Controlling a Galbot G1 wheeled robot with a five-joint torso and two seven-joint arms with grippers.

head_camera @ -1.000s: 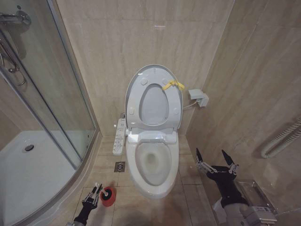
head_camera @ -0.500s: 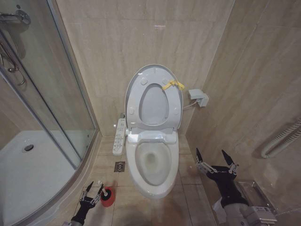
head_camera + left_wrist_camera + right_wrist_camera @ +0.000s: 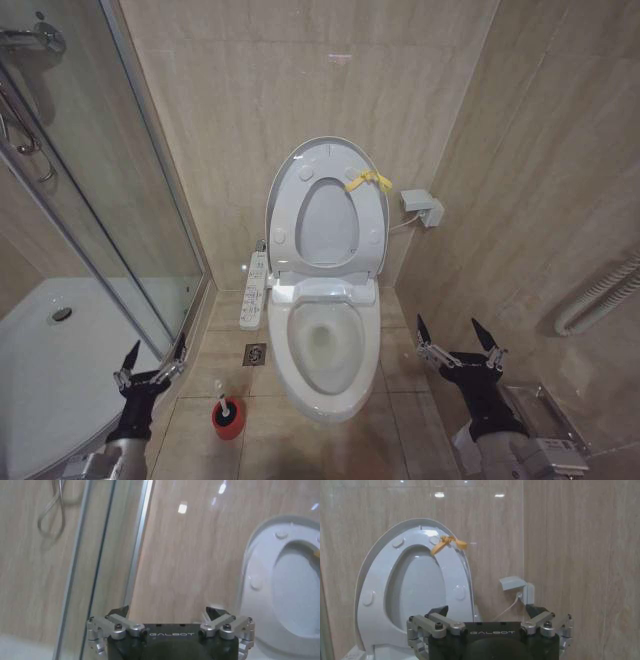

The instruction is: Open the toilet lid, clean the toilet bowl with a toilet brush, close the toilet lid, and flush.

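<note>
From the head view the toilet lid stands raised against the wall with its yellow strap loop near the top, the toilet bowl lies open below it, and the toilet brush sits upright in its red holder on the floor left of the bowl; the left gripper hovers spread wide and empty beside the shower enclosure, and the right gripper hangs wide and empty right of the bowl. The left wrist view shows the left gripper's fingers apart, facing the shower glass and wall, the lid's edge off to one side. The right wrist view shows that gripper's fingers apart, facing the raised lid and a small wall box.
</note>
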